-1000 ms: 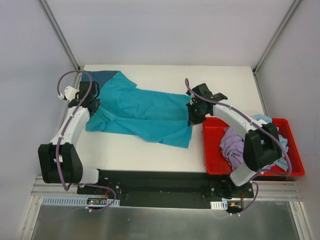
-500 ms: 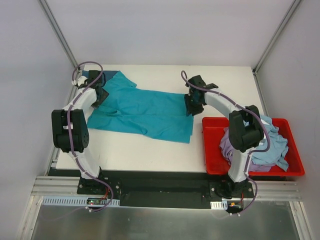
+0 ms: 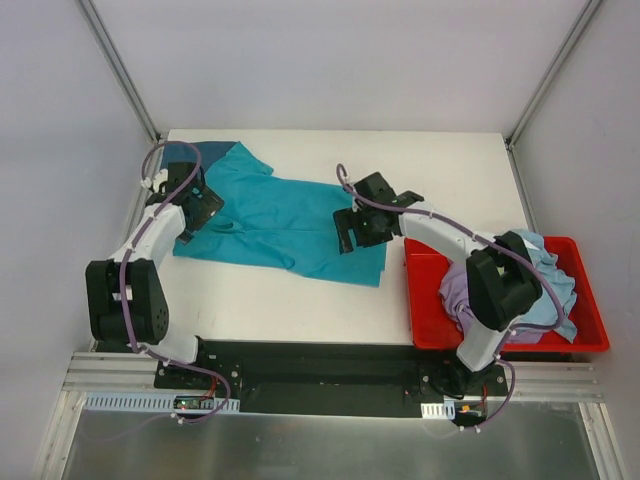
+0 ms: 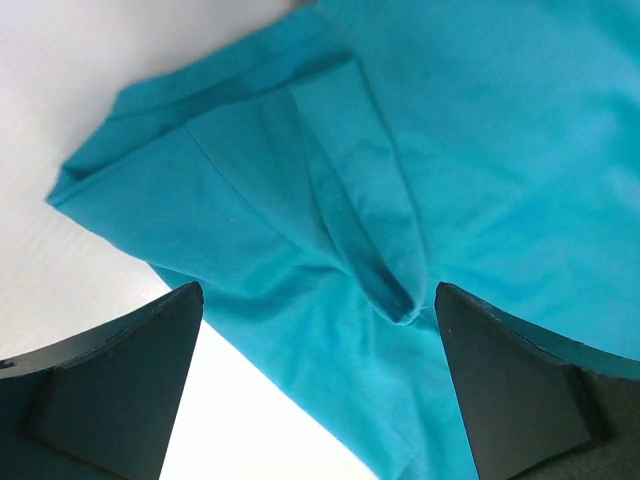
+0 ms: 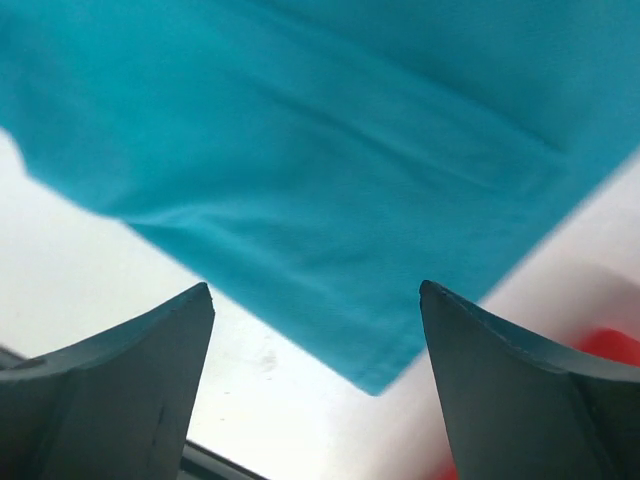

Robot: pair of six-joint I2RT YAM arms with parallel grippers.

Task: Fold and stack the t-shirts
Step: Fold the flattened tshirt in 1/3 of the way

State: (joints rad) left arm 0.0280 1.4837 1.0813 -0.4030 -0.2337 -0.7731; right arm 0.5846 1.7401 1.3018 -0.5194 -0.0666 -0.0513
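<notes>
A teal t-shirt (image 3: pixel 280 220) lies spread on the white table (image 3: pixel 440 170), partly folded lengthwise, its hem toward the red bin. My left gripper (image 3: pixel 198 205) hangs open over the sleeve end; in the left wrist view a creased sleeve fold (image 4: pixel 370 230) sits between the wide-apart fingers (image 4: pixel 120 380) of that gripper (image 4: pixel 318 288). My right gripper (image 3: pixel 350 230) stands open above the hem end. The right wrist view shows the shirt's hem corner (image 5: pixel 375 380) below that gripper (image 5: pixel 315 285), nothing held. A dark blue cloth (image 3: pixel 195 152) peeks out at the shirt's far left corner.
A red bin (image 3: pixel 425 340) at the right front holds a lavender garment (image 3: pixel 462 290) and a light blue one (image 3: pixel 555 275). Grey walls and metal posts enclose the table. Bare white tabletop shows in front of the shirt (image 3: pixel 270 305).
Both grippers have opened and let go of the teal shirt. The right gripper has moved left over the hem end. The left gripper has come lower over the sleeve.
</notes>
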